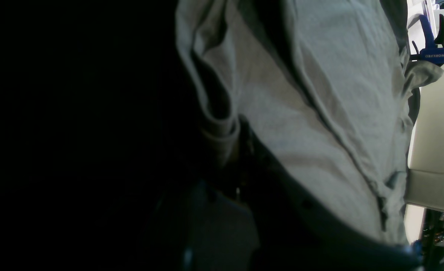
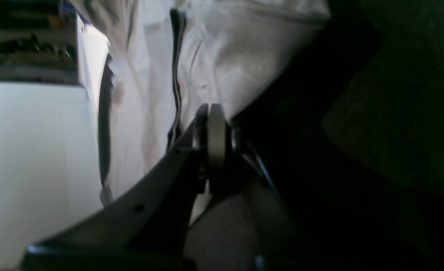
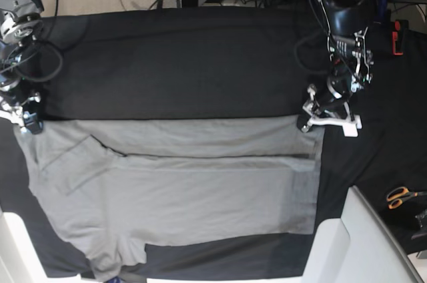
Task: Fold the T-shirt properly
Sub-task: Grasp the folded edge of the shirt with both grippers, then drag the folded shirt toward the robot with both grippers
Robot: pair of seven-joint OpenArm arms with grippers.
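1. Already folded once lengthwise: T-shirt (image 3: 180, 183) spread along table (image 3: 187, 63) near edge, far hem doubled over.
2. Clenched on cloth: left tool (image 3: 313, 117), right tool (image 3: 27, 123), at far corners.
3. Remaining: sleeve, further folds.

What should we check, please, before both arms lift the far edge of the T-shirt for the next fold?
1. Right end effector shut on the T-shirt: ok, cloth is pinched between its tips.
2. Left end effector shut on the far corner: ok, cloth is caught.
3. Shirt flat on the black cloth: not ok, a long crease runs across it.
4. Near edge supported: mostly, only a sleeve reaches the table's edge.
5. Scissors away from the shirt: ok.
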